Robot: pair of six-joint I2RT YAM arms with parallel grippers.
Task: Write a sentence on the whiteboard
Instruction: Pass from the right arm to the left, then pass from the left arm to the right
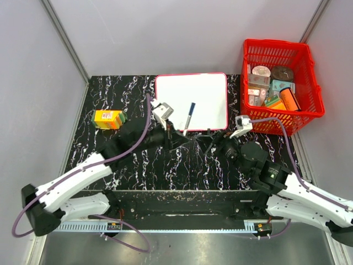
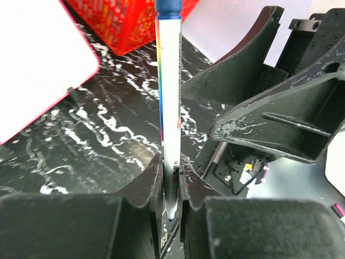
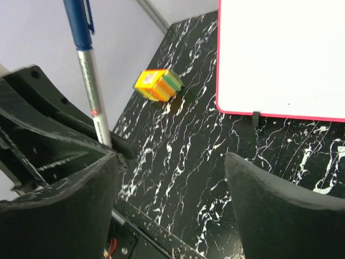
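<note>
A: The black two-finger left gripper (image 2: 170, 183) is filling the bottom of its own wrist view, jaws pressing together low on the slim white-barrelled marker (image 2: 168, 108) with the blue cap.

B: And the right gripper (image 3: 172, 178)?

A: Its jaws are standing spread with nothing between them, just beside the left one, over the black white-veined table (image 1: 187, 165).

B: Where is the board lying?

A: The flat white whiteboard (image 1: 191, 101) with the thin red-pink frame is lying at the far middle of the table, just beyond both grippers. It is looking blank; no sentence is showing on it.

B: What is the step asking for?

A: I am judging it as readying the pen. I cannot tell whether the blue cap is covering the writing tip or sitting on the back end. If covering, the free gripper should be pulling it straight along the barrel while the left one is gripping firmly. Then the tip should be landing lightly near the board's far left corner, leaving room for the whole sentence.

B: Counting?

A: I am counting one whiteboard, one marker, two grippers, one red plastic mesh basket (image 1: 274, 41) of jumbled small packages at far right, too many for me to count, and one yellow-and-orange box (image 1: 108, 118) at the left.
</note>
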